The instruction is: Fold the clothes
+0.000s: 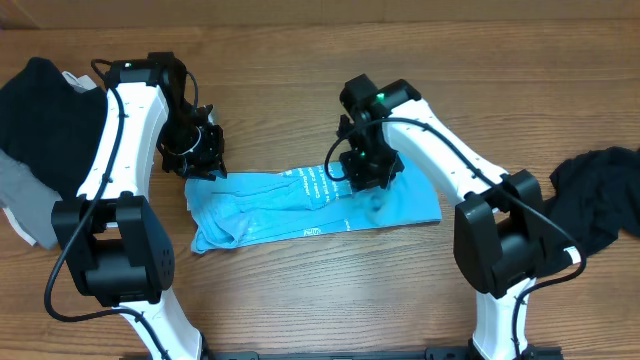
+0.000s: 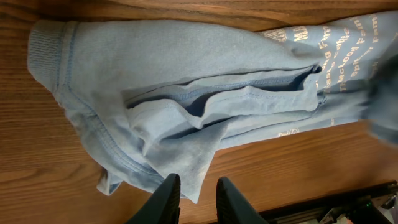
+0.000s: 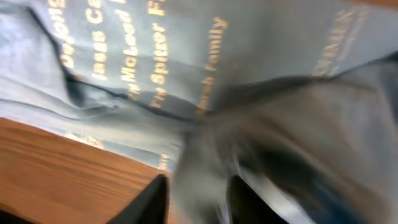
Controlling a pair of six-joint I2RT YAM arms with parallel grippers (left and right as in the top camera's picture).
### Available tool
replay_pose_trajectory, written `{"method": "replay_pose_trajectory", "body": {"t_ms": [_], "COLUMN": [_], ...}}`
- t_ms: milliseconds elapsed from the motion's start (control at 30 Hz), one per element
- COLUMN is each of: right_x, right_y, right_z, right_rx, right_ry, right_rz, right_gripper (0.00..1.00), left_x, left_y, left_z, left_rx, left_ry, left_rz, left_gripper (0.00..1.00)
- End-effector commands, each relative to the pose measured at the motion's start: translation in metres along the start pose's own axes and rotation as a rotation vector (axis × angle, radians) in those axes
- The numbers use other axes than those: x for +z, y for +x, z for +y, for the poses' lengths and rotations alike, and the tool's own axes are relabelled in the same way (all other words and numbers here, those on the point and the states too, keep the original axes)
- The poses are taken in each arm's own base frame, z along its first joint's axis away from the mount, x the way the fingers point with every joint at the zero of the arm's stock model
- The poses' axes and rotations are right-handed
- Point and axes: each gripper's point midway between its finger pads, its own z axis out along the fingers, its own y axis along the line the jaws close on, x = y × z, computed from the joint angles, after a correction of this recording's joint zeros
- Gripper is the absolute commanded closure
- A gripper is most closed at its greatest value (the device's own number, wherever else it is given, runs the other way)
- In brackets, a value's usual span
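The light blue T-shirt (image 1: 270, 205) lies folded into a long strip in the middle of the tabletop (image 1: 320, 300). Its long axis runs left to right, with the left end slightly nearer. Its right end is a straight, square edge. The left end is bunched, with loose layered folds and a ribbed band (image 2: 43, 53) at the corner. Pale lettering (image 1: 320, 185) sits toward the strip's middle and right.

Bare wood shows along the strip's near and far sides. A black garment (image 1: 40, 95) over a grey one (image 1: 25, 185) lies at the left edge, and another black garment (image 1: 600, 190) at the right edge, both well apart from the shirt.

The left gripper (image 2: 196, 199) is at the strip's far-left corner. Its fingers (image 2: 168, 199) stand narrowly apart and the gap is empty, well above the shirt. The right gripper (image 3: 196, 199) is over the shirt right of the middle. Its fingers (image 3: 149, 199) are apart with blurred blue cloth between them, and any grip cannot be told.
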Motion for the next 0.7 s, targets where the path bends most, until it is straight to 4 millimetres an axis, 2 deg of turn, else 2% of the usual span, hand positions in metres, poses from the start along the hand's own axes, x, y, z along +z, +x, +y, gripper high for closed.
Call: {"method": "replay_pose_trajectory", "body": {"t_ms": [0, 167, 267, 367, 400, 500, 667], "right_x": [-0.001, -0.009, -0.029, -0.039, -0.039, -0.036, -0.033], "right_y": [-0.001, -0.003, -0.007, -0.009, -0.008, -0.005, -0.011], "right_z": [0.004, -0.028, -0.058, -0.072, -0.074, -0.053, -0.048], "right_rx": [-0.015, 0.065, 0.178, 0.207, 0.213, 0.152, 0.207], "right_ry": [0.005, 0.114, 0.166, 0.161, 0.157, 0.034, 0.020], "right_rz": [-0.004, -0.024, -0.085, -0.115, -0.114, -0.088, -0.108], "right_gripper": [0.56, 0.51, 0.48, 0.48, 0.48, 0.47, 0.47], "left_x": [-0.010, -0.010, -0.011, -0.011, -0.011, -0.011, -0.011], "left_y": [0.003, 0.003, 0.002, 0.001, 0.001, 0.000, 0.001], "left_z": [-0.005, -0.005, -0.005, -0.005, -0.005, -0.005, -0.005], "left_rx": [0.005, 0.005, 0.006, 0.008, 0.008, 0.008, 0.008], "left_ry": [0.010, 0.009, 0.009, 0.010, 0.010, 0.010, 0.010], "left_rz": [-0.033, -0.033, -0.036, -0.041, -0.042, -0.043, -0.042], "left_gripper": [0.76, 0.76, 0.76, 0.76, 0.76, 0.76, 0.76]}}
